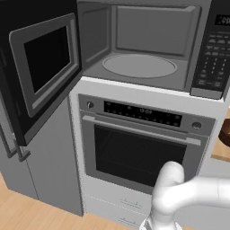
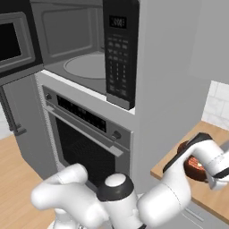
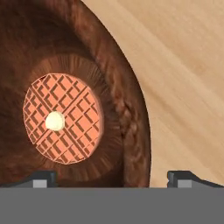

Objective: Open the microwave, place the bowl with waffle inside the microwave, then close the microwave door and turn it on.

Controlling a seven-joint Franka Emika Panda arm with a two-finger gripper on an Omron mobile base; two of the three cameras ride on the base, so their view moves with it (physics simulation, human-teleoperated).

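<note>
My jaws stand wide open just above the round, deep, dark reddish-brown wooden-looking bowl, its right wall rising between the two tips. I judge the bowl rigid, light and fairly grippy; I would pinch that rim at about three o'clock, keeping it level. Inside, toward nine o'clock, lies a round orange waffle with a pale butter dab, loose enough to slide. The bowl sits on the light wooden desk, at about four o'clock from the large black built-in microwave, whose wide black door hangs open.
</note>
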